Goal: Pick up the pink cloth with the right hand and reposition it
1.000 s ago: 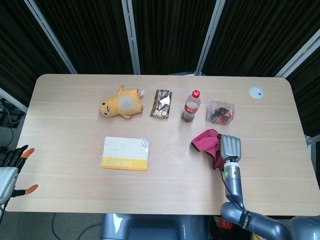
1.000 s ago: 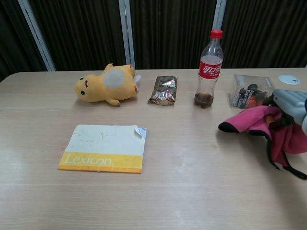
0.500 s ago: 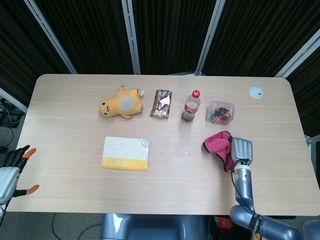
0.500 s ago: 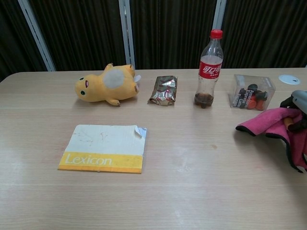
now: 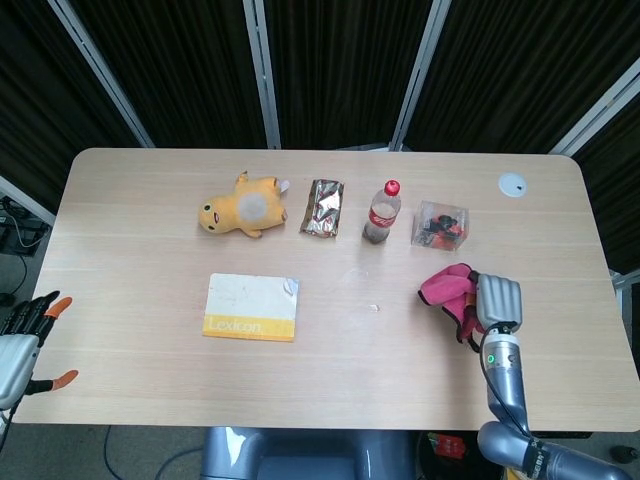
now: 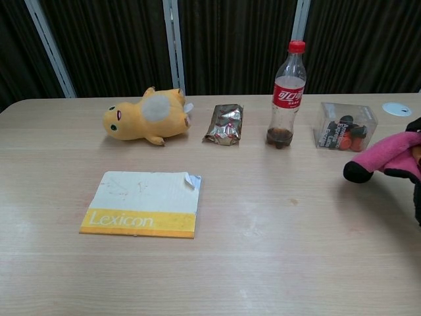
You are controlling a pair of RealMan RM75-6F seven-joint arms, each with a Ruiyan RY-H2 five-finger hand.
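Observation:
The pink cloth [image 5: 450,293] hangs bunched from my right hand [image 5: 497,300] at the right side of the table, below the clear box. My right hand grips it from the right. In the chest view only the cloth [image 6: 388,155] shows at the right edge, lifted above the tabletop, and the hand itself is cut off there. My left hand [image 5: 22,335] hovers off the table's left front corner with its fingers spread and nothing in it.
Along the back stand a yellow plush toy [image 5: 243,208], a foil snack packet [image 5: 323,207], a cola bottle [image 5: 381,212] and a clear box of small items [image 5: 441,225]. A Lexicon book [image 5: 252,307] lies front left. A white disc [image 5: 512,184] sits far right.
My right hand has carried the pink cloth steadily to the right, away from the table's middle. The left hand has stayed put.

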